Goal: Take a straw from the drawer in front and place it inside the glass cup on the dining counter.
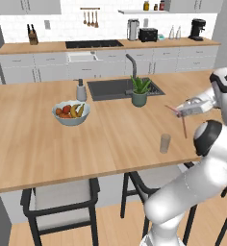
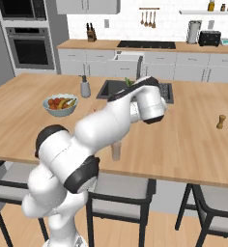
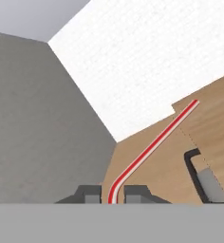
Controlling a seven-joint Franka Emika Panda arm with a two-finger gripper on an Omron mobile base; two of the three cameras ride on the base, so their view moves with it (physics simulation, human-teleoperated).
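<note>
The gripper (image 1: 179, 111) hangs above the dining counter (image 1: 33, 144), to the right of the glass cup (image 1: 165, 143) and higher than its rim. Its jaws are closed tight on the straw (image 1: 182, 122), pinching it near the bent end. In the left base view the long leg of the straw slopes down from the fingers towards the counter, ending just right of the glass cup and apart from it. In the hand view the straw (image 3: 147, 149) rises between the two dark finger tips (image 3: 135, 193), curves at the bend and runs off straight.

Handling, as judged from its look: the straw is very light and very thin, so it should weigh nothing on the arm, yet it is probably soft enough to flatten or pivot under a hard pinch. A hold beside the bend leaves the long leg free to swing, and its lower end is likely to wander as the hand turns. The glass cup is small, clear and probably easy to tip; a sideways knock from the straw or fingers could slide it. The straw's free end needs to come over the opening before it is let down.

The drawer (image 2: 128, 59) stands open in the far cabinets, beyond the glass cup (image 2: 116, 151).

No brand, label or legible writing is visible on the straw, the glass cup or anything near them.
</note>
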